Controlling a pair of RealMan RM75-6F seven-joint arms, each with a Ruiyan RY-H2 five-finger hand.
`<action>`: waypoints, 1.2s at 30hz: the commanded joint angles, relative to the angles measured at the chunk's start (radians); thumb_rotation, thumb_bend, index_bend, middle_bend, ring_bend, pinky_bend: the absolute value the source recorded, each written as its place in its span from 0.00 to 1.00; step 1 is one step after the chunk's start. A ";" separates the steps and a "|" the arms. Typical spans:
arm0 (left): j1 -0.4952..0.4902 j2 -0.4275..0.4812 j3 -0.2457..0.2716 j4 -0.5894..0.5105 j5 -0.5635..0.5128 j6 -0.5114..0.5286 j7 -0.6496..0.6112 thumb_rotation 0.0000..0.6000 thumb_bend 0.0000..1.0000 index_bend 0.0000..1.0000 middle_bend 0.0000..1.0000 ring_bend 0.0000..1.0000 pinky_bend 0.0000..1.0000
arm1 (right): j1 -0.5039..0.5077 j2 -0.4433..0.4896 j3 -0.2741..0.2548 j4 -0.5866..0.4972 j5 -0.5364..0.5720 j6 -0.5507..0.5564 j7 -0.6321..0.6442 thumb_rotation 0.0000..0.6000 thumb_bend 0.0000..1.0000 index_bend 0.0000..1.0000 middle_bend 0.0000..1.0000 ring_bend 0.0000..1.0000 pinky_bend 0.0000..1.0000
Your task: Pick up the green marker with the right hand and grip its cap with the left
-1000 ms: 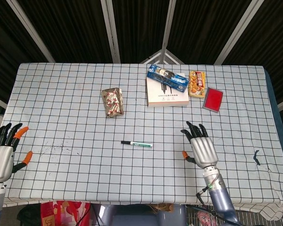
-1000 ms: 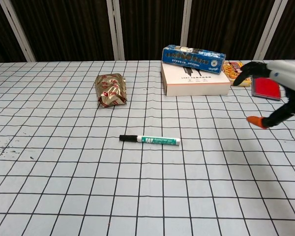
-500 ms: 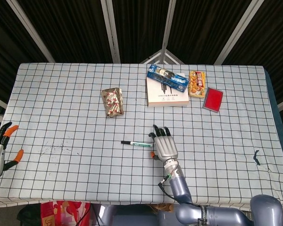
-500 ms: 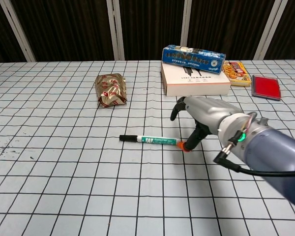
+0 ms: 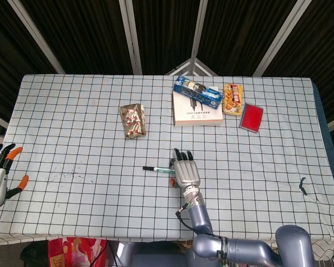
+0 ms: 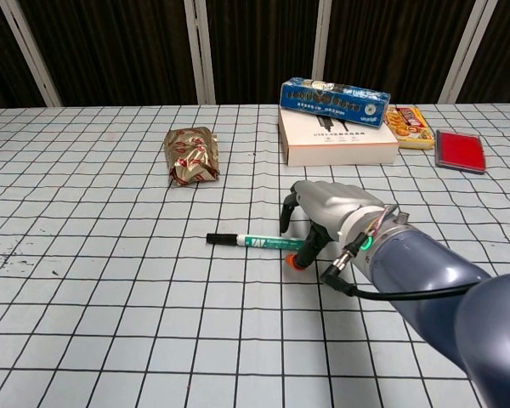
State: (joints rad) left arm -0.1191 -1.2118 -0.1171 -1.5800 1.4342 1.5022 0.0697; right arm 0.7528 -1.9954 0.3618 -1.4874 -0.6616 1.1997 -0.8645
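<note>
The green marker (image 5: 157, 169) (image 6: 259, 242) lies flat on the checked cloth, its black cap (image 6: 222, 239) pointing left. My right hand (image 5: 185, 171) (image 6: 327, 212) hovers over the marker's right end. Its fingers arch behind the barrel and its orange-tipped thumb (image 6: 297, 257) sits just in front, so the end is straddled but not clamped. The barrel's right tip is hidden under the palm. Far from the marker, my left hand (image 5: 0, 173) stays at the table's left edge with its fingers spread and nothing in them; the chest view does not show it.
A foil packet (image 5: 133, 120) (image 6: 191, 155) lies behind and left of the marker. At the back stands a white box (image 6: 340, 143) with a blue box (image 6: 334, 91) on top. Right of them are a snack pack (image 6: 408, 125) and a red case (image 6: 460, 150).
My right hand has swept left from the table's right side to the marker and now straddles its right end. The marker has not moved. The left hand dropped slightly earlier.
</note>
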 commanded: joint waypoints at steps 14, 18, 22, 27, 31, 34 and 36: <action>-0.002 -0.004 0.001 0.001 -0.007 0.000 0.016 1.00 0.44 0.19 0.09 0.00 0.00 | 0.031 -0.012 0.001 0.039 0.011 -0.009 0.032 1.00 0.33 0.47 0.05 0.11 0.04; -0.002 -0.004 0.002 0.001 -0.008 0.001 0.019 1.00 0.44 0.19 0.09 0.00 0.00 | 0.043 -0.021 0.004 0.052 0.016 -0.014 0.035 1.00 0.33 0.47 0.05 0.11 0.04; 0.000 -0.002 0.002 0.004 -0.012 0.001 0.018 1.00 0.44 0.19 0.09 0.00 0.00 | 0.054 -0.027 0.009 0.063 0.021 -0.015 0.035 1.00 0.33 0.48 0.05 0.11 0.04; 0.001 -0.003 0.003 0.010 -0.014 0.001 0.013 1.00 0.44 0.19 0.09 0.00 0.00 | 0.067 -0.033 0.016 0.070 0.026 -0.011 0.032 1.00 0.33 0.48 0.05 0.11 0.04; 0.001 -0.004 0.005 0.013 -0.012 0.001 0.013 1.00 0.44 0.19 0.09 0.00 0.00 | 0.074 -0.037 0.019 0.077 0.034 -0.011 0.031 1.00 0.33 0.49 0.05 0.11 0.04; 0.001 -0.003 0.005 0.014 -0.011 0.002 0.014 1.00 0.44 0.19 0.09 0.00 0.00 | 0.079 -0.039 0.020 0.084 0.037 -0.012 0.034 1.00 0.33 0.49 0.05 0.11 0.04; 0.001 -0.003 0.004 0.012 -0.012 0.003 0.015 1.00 0.44 0.19 0.09 0.00 0.00 | 0.080 -0.040 0.020 0.088 0.038 -0.015 0.038 1.00 0.33 0.49 0.05 0.11 0.04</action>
State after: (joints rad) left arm -0.1181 -1.2145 -0.1126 -1.5678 1.4224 1.5047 0.0843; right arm 0.8329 -2.0350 0.3819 -1.3993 -0.6237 1.1852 -0.8271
